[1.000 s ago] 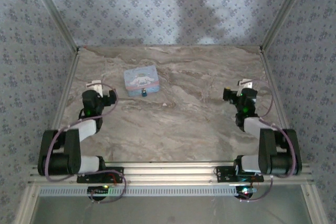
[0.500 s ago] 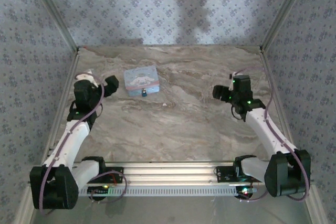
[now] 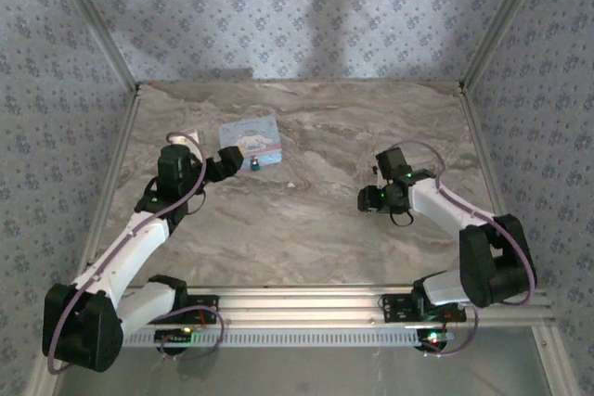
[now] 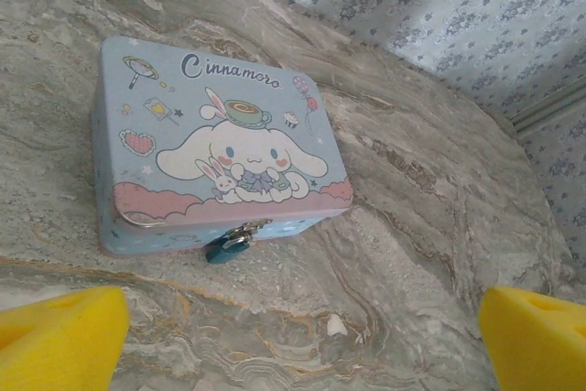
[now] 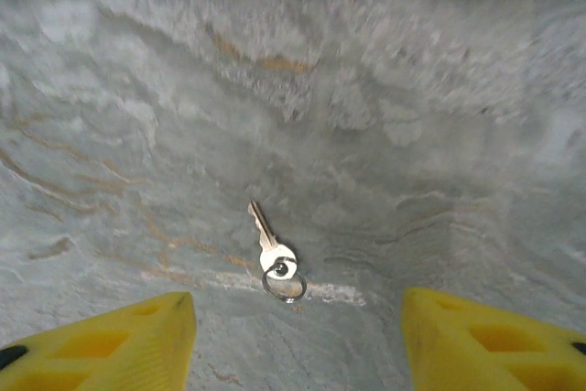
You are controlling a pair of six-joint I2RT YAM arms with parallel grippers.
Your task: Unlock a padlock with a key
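Note:
The padlock [image 4: 225, 247], tiny and dark teal with a metal shackle, hangs on the clasp at the front of a pale blue cartoon tin [image 4: 211, 148]. From above, the padlock [image 3: 253, 165] sits just right of my left gripper [image 3: 225, 164]. In the wrist view my left gripper [image 4: 293, 350] is open and holds nothing, a little short of the tin. A small silver key [image 5: 272, 249] with a wire ring lies flat on the marble. My right gripper [image 5: 298, 318] hovers just behind it, open, with a yellow fingertip on each side and touching nothing.
The marble table [image 3: 325, 229] is walled by patterned panels at the back and both sides. A small pale speck [image 3: 295, 185] lies between the two grippers. My right gripper [image 3: 368, 198] points left towards it.
Both arms have stretched out from their folded poses. The left gripper has swung right to the tin's front corner. The right gripper has moved left and down towards the table's middle.

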